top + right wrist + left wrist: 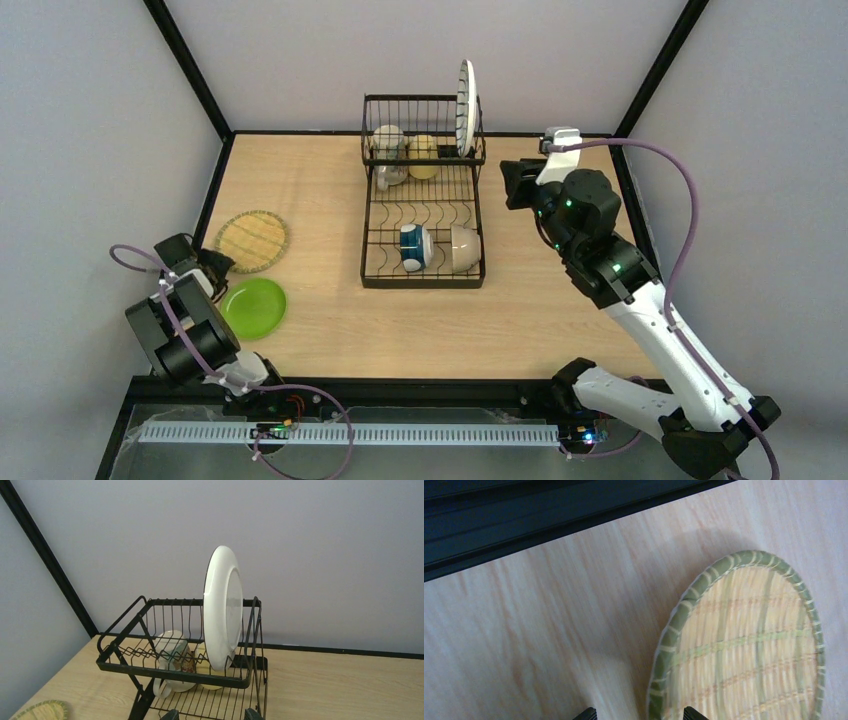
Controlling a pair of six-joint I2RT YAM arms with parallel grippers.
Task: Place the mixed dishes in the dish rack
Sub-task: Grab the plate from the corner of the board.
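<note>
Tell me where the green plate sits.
Top view: the green plate lies flat on the table's left side, beside the left arm, with the woven plate just behind it.

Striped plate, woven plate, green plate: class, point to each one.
white striped plate [467,107], top external view, upright striped face.
yellow woven plate [744,645], left wrist view, woven centre.
lime-green plate [253,307], top external view, flat centre.
</note>
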